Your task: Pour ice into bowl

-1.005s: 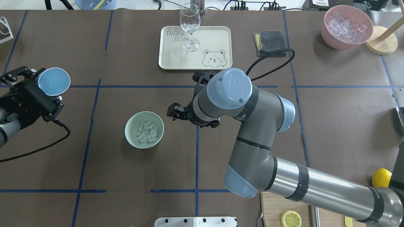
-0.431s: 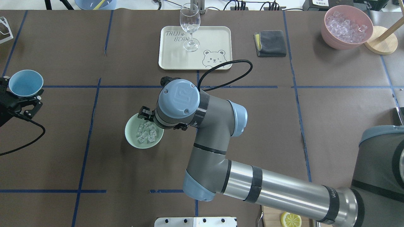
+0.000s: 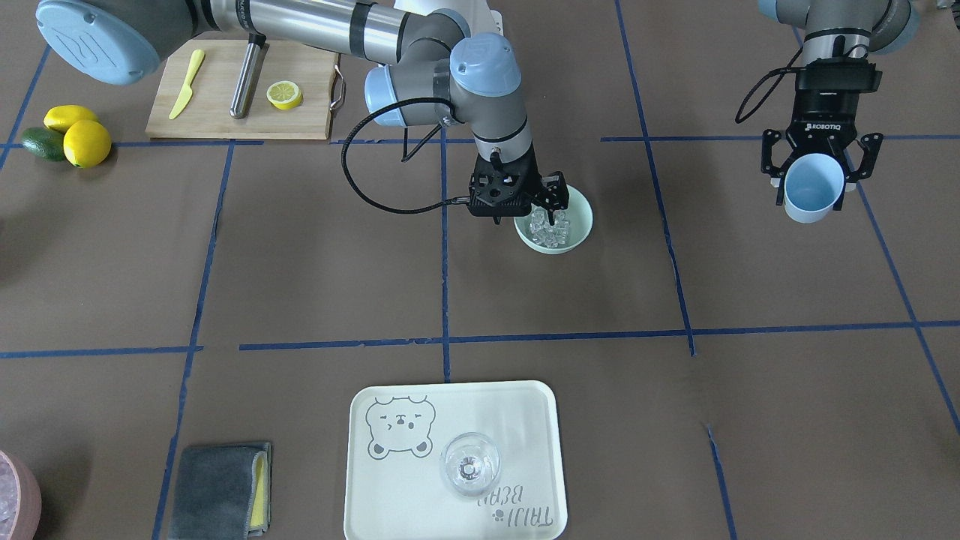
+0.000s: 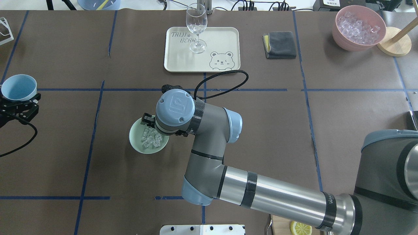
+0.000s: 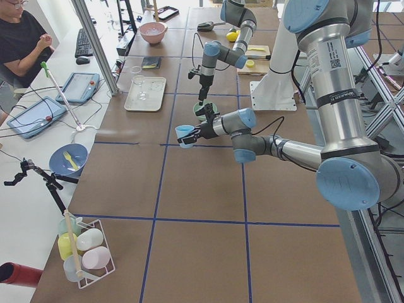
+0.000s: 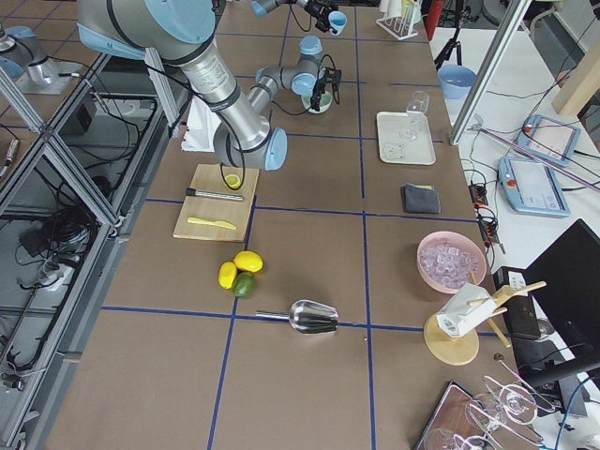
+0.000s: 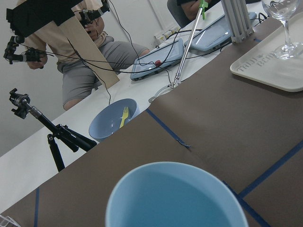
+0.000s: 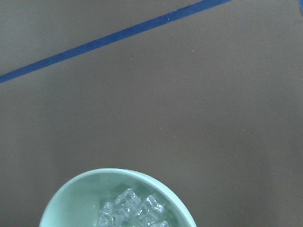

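The mint-green bowl (image 4: pixel 138 143) stands left of the table's centre with the ice (image 4: pixel 150 138) lying in it. It also shows in the front view (image 3: pixel 581 225) and at the bottom of the right wrist view (image 8: pixel 80 198). My right gripper (image 3: pixel 525 212) points down at the bowl's rim on the robot's right side. It is open, with one finger (image 3: pixel 553 210) over the ice (image 3: pixel 546 231). My left gripper (image 3: pixel 816 180) is shut on the light blue cup (image 4: pixel 18 88), held upright above the far left of the table. The cup looks empty in the left wrist view (image 7: pixel 175 198).
A cream tray (image 4: pixel 225 39) with a wine glass (image 4: pixel 196 29) stands at the back centre. A grey cloth (image 4: pixel 281 44) and a pink bowl of ice (image 4: pixel 359 27) are at the back right. A cutting board (image 3: pixel 225 112) and lemons (image 3: pixel 86 142) lie near the robot's right base.
My right arm has swung left from the table's middle to the bowl's rim. My left gripper has carried the cup further left, away from the bowl, and turned it upright.
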Tool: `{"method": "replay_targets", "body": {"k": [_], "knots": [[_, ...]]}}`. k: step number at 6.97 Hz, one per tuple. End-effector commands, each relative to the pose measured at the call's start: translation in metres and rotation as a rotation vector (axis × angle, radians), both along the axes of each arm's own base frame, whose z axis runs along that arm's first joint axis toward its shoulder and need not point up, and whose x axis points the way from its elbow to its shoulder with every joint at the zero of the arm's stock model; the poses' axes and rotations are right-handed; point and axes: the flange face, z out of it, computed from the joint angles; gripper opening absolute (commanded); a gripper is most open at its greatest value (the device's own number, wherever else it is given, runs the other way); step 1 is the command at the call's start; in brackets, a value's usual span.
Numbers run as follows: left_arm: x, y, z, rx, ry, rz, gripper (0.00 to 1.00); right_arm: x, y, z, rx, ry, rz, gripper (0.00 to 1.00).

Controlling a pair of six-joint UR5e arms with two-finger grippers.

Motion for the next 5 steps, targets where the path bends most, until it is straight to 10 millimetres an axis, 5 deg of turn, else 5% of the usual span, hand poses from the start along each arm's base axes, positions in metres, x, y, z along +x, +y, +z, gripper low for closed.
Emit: {"method": "replay_targets", "body": {"k": [1,2,4,5], "knots": [[0.001,-0.001,0.02,-0.052,0.01,0.021,0.0,-0.009,0.008,0.004,-0.059,0.001,0.017,0.41],[0.001,-0.001,0.023,-0.063,0.02,0.018,0.0,-0.015,0.018,0.006,-0.053,0.005,-0.001,0.1],[0.0,-0.001,0.042,-0.082,0.052,-0.003,0.0,-0.013,0.019,0.002,-0.03,0.0,-0.017,0.0],[-0.002,0.0,0.078,-0.105,0.106,-0.025,0.0,-0.007,0.018,-0.005,-0.006,-0.013,-0.021,0.0]]}}
